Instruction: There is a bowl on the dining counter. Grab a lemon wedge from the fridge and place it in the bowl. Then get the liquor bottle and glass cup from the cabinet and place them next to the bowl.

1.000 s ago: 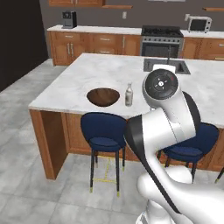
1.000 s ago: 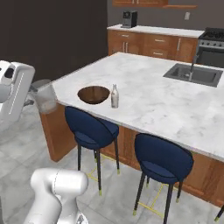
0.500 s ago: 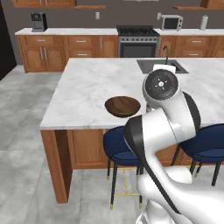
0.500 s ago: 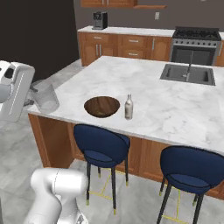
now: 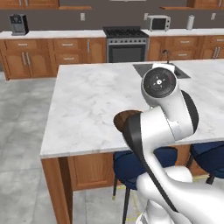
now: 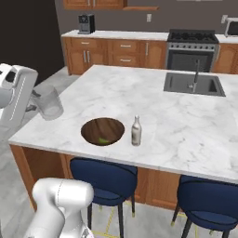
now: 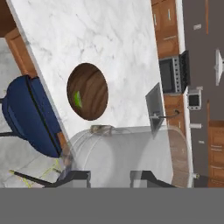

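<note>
My gripper (image 6: 39,102) is shut on the glass cup (image 6: 48,103), a clear tumbler held just off the left corner of the dining counter (image 6: 153,107). In the hand view the glass cup (image 7: 127,153) sits between the gripper's (image 7: 110,177) two fingers. The dark-brown bowl (image 6: 102,131) rests near the counter's front edge with a green lemon wedge (image 6: 103,139) inside. The pale liquor bottle (image 6: 136,131) stands upright just right of it. From the hand camera the bowl (image 7: 87,91) and lemon wedge (image 7: 78,99) lie beyond the cup. My arm hides most of the bowl (image 5: 124,117) in the left base view.
Blue stools (image 6: 105,179) (image 6: 209,204) are tucked under the counter's front edge. A sink with faucet (image 6: 194,83) is set in the far right of the marble top. Wall counters, a stove (image 6: 193,51) and a coffee machine (image 6: 86,23) line the back.
Both base views have shifted and the island has grown larger, so the base has driven closer and around it. The glass cup has stayed in my gripper.
</note>
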You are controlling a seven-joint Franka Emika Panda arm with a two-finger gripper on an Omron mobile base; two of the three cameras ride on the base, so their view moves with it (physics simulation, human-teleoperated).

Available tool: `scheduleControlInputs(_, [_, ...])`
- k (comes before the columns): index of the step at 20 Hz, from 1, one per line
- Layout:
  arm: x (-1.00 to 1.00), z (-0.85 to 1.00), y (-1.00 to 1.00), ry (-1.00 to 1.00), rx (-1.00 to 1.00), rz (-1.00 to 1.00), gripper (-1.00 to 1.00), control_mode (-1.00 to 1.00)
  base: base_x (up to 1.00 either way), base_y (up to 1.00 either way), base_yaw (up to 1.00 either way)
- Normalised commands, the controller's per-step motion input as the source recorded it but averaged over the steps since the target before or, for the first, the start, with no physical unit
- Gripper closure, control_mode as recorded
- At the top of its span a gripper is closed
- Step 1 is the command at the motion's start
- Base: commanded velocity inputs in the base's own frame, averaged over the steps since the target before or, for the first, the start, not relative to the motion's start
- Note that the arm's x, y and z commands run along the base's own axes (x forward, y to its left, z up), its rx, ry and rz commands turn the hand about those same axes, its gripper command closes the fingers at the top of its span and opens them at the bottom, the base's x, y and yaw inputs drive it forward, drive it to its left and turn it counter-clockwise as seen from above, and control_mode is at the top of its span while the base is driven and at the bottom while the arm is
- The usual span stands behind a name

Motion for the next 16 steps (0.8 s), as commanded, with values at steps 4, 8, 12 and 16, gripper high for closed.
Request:
scheduleControlInputs(4, [0.0,0.0,0.0,0.0,0.0,0.0,1.0,1.0,0.58,0.4,-0.2])
scheduleControlInputs(8, [0.0,0.0,0.0,0.0,0.0,0.0,1.0,1.0,0.41,0.46,-0.1])
scheduleControlInputs(12, [0.17,-0.39,0.66,0.05,0.02,-0.01,1.0,-1.0,0.07,0.15,-0.01])
scheduleControlInputs(16, [0.55,-0.62,0.53,0.14,0.02,0.0,1.0,-1.0,0.0,0.0,0.0])
